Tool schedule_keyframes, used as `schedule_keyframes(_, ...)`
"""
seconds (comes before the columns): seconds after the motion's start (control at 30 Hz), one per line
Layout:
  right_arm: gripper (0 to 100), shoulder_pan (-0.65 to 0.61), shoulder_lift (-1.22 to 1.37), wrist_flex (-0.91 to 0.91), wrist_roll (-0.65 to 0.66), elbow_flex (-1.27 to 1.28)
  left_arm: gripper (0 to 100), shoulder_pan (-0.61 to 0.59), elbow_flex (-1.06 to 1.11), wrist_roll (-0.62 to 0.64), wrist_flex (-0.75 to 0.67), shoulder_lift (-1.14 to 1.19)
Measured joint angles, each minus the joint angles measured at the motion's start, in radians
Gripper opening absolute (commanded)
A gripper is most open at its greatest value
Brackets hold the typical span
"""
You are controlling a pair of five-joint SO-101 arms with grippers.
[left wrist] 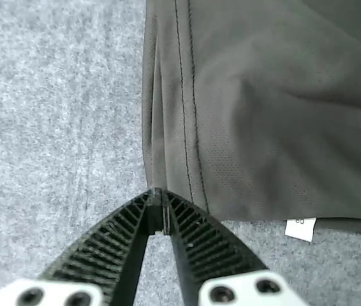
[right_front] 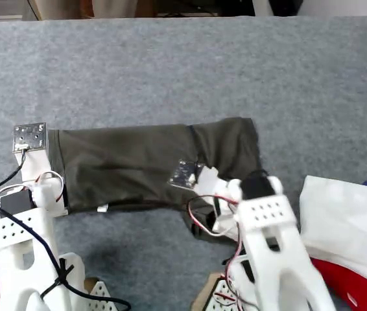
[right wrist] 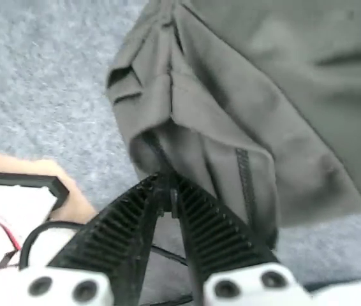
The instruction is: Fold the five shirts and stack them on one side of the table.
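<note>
your dark olive shirt [right_front: 138, 165] lies across the middle of the grey table cover [right_front: 170, 65], folded into a long band that runs from one arm to the other. your left gripper [left wrist: 157, 197] sits at the band's outer end, with the ribbed fingers [left wrist: 113, 239] pressed together right on the stitched edge of the fabric. a small white tag [left wrist: 300, 228] pokes out from the shirt's near edge onto the cover. over on the other end, your right gripper [right wrist: 166, 183] has its fingers [right wrist: 212, 233] pinched on a bunched fold of the same shirt, and the cloth there is lifted and creased around the tips. off to the right side of the table, well apart from the olive shirt, a white garment [right_front: 345, 217] lies folded on top of a red garment [right_front: 358, 288].
</note>
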Motion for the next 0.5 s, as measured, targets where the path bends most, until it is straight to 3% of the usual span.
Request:
schedule_keyframes(0.2, 0.4, 0.021, -0.117, -0.017, -0.008, -0.031, 2, 0.0, 0.005, 0.0, 0.0, 0.0)
schedule_keyframes(0.5, 0.4, 0.023, 0.218, -0.256, -0.04, -0.032, 2, 0.0, 0.04, 0.0, 0.0, 0.0)
